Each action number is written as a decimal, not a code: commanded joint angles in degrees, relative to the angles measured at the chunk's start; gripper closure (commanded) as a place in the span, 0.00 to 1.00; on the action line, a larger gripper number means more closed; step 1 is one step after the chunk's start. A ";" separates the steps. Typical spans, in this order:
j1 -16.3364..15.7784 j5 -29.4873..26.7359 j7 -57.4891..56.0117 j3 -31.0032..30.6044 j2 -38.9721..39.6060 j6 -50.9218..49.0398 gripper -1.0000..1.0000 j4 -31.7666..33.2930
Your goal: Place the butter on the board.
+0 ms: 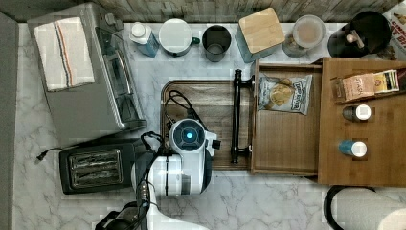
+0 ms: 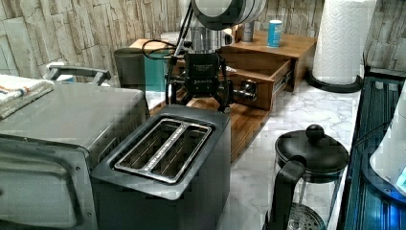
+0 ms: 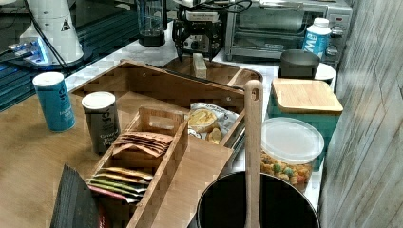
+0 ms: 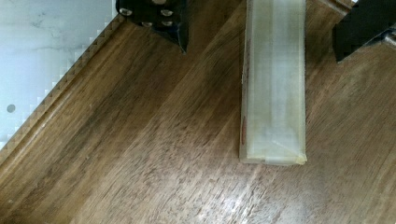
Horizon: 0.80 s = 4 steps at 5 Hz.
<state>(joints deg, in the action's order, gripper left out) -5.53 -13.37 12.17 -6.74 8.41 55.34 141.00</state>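
Observation:
The butter (image 4: 273,84), a pale wrapped stick, lies flat on the dark-brown board (image 4: 140,154). My gripper (image 4: 260,52) hangs just above it, open, with one black finger on each side and neither touching the wrapper. From the right view the butter (image 3: 199,65) shows on the board (image 3: 230,75) directly under the gripper (image 3: 197,50). In the top view the arm's wrist (image 1: 189,136) covers the butter, over the near-left part of the board (image 1: 215,98). The left view has the gripper (image 2: 205,98) low over the board (image 2: 245,125), behind the toaster.
A black toaster (image 1: 93,165) and a silver toaster oven (image 1: 86,81) sit at the top view's left of the board. A lighter wooden tray (image 1: 287,139) with a black bar handle (image 1: 236,115) and a chips bag (image 1: 285,93) borders the board on the top view's right. Cups and canisters line the back.

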 commanded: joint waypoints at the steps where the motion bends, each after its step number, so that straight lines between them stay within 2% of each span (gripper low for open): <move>1: 0.32 -1.12 -1.25 0.00 -1.59 0.68 0.00 -3.86; 3: 0.19 -1.15 -1.26 0.13 -1.59 0.68 0.00 -3.83; 4: 1.46 -0.89 -1.08 -1.13 -1.57 0.73 0.00 -3.83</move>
<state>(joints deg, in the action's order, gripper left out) -5.52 -13.67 12.17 -6.70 8.05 56.32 140.89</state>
